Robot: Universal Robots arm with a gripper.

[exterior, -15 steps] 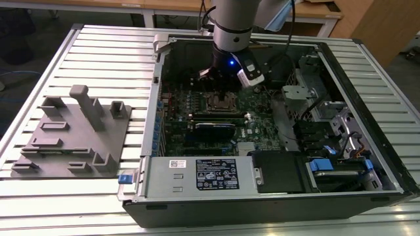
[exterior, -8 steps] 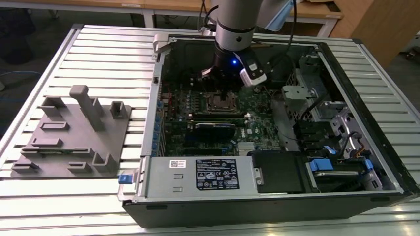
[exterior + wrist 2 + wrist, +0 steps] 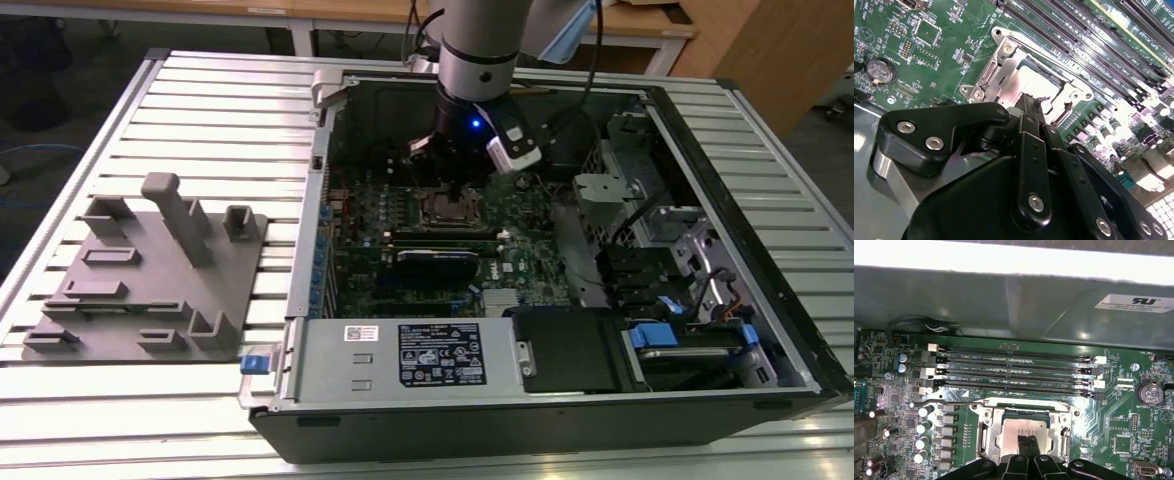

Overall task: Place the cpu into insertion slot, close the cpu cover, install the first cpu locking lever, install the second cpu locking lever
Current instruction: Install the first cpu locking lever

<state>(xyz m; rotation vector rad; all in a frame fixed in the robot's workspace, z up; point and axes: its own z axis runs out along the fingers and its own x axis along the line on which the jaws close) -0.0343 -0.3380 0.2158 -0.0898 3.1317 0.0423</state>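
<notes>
Two fingertips (image 3: 1023,445) of my jaws are pressed together, their ends at the silver top of the cpu (image 3: 1026,426). It lies in the insertion slot (image 3: 454,208) on the green board (image 3: 1134,412). The cpu cover (image 3: 988,432) lies flat around it, inside the open computer case (image 3: 534,425) on the counter (image 3: 200,110).

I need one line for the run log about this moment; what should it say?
claw: shut, tips over cpu | cpu: lies flat inside cpu cover | cpu cover: down | locking lever: latch unclear
</notes>
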